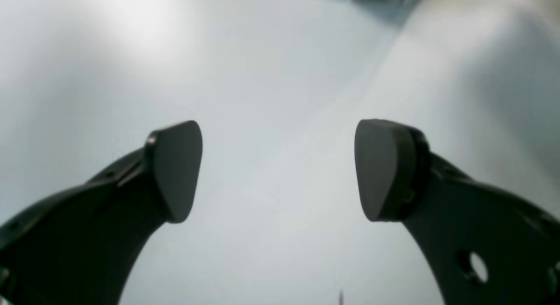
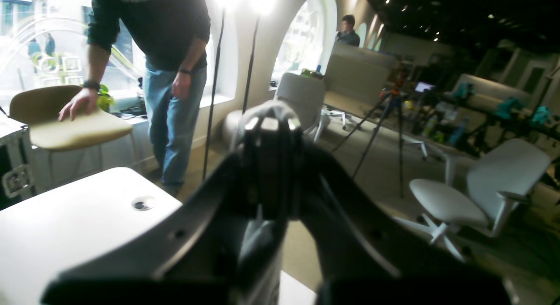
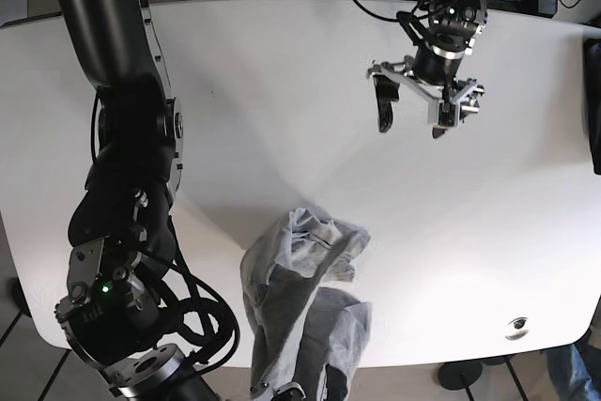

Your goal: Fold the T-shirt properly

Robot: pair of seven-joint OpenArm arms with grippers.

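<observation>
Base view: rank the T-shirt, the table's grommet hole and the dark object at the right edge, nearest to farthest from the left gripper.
From the left gripper, open above the table's far right part:
1. Dark object, at the picture's right edge, roughly level with the gripper.
2. T-shirt, crumpled at the near edge, toward the centre.
3. Grommet hole, near right corner.
The first two are close; the hole is plainly farthest.

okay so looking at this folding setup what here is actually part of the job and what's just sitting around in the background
Part of the job:
- T-shirt, crumpled at the table's near edge
- left gripper, jaws open above bare table
- right gripper, jaws shut, apparently on the shirt

Just around:
- tan chair
- white chair
- tripod
- standing man
</observation>
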